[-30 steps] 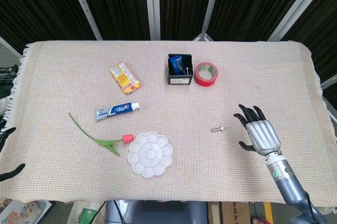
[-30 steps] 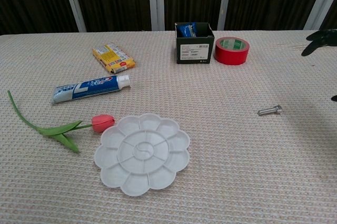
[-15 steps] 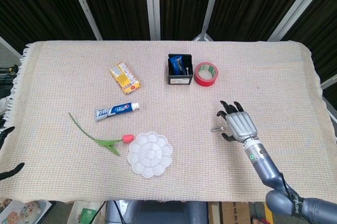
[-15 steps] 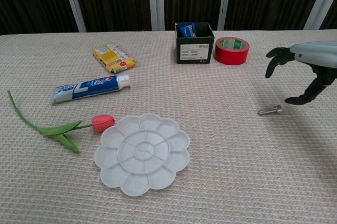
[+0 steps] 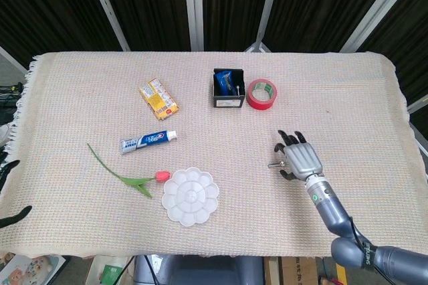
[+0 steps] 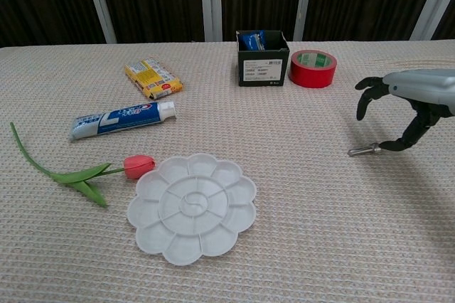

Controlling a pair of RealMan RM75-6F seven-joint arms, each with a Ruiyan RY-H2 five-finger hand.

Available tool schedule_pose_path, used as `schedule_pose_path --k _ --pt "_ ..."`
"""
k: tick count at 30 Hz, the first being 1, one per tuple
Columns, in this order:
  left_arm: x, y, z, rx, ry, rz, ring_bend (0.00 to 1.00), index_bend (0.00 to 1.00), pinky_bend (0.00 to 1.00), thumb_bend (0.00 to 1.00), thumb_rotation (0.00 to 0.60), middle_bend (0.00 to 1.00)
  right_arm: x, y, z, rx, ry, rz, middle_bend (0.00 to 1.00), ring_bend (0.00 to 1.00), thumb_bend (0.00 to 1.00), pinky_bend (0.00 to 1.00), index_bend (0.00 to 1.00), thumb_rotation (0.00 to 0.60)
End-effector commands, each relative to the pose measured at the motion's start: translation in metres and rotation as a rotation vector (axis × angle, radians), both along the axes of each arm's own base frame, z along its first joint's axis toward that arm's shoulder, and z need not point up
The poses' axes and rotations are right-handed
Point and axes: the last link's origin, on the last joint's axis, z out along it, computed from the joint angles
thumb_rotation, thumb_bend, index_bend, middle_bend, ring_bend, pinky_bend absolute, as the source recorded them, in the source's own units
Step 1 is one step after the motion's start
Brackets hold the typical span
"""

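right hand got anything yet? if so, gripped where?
Nothing lifted: the bolt lies on the cloth, the right hand over it, thumb tip at its right end. The pinch is not closed.

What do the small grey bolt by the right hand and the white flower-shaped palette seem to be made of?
Small grey bolt: probably bare metal, going by its dull silvery sheen and thin shank with a wider head.
White flower-shaped palette: likely moulded plastic, with smooth, slightly glossy wells of uniform white.
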Motion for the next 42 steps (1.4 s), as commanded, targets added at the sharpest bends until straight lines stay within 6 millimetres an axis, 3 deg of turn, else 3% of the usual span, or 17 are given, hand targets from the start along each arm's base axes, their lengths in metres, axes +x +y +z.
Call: schedule_pose_path --k 1,27,42 --pt "0.000 0.000 0.000 0.000 0.001 0.000 0.00 0.14 0.00 0.25 0.600 0.00 -0.001 0.000 -0.004 0.005 -0.001 -0.002 0.05 0.15 0.30 0.06 0.37 0.600" --pt "0.001 0.003 -0.004 0.000 0.016 0.007 0.00 0.15 0.00 0.25 0.600 0.00 0.000 -0.007 -0.035 0.036 0.020 -0.012 0.05 0.16 0.33 0.07 0.44 0.600" --pt "0.000 0.004 -0.004 0.000 0.016 0.011 0.00 0.15 0.00 0.25 0.600 0.00 0.003 -0.011 -0.041 0.036 0.027 -0.012 0.06 0.16 0.35 0.07 0.48 0.600"
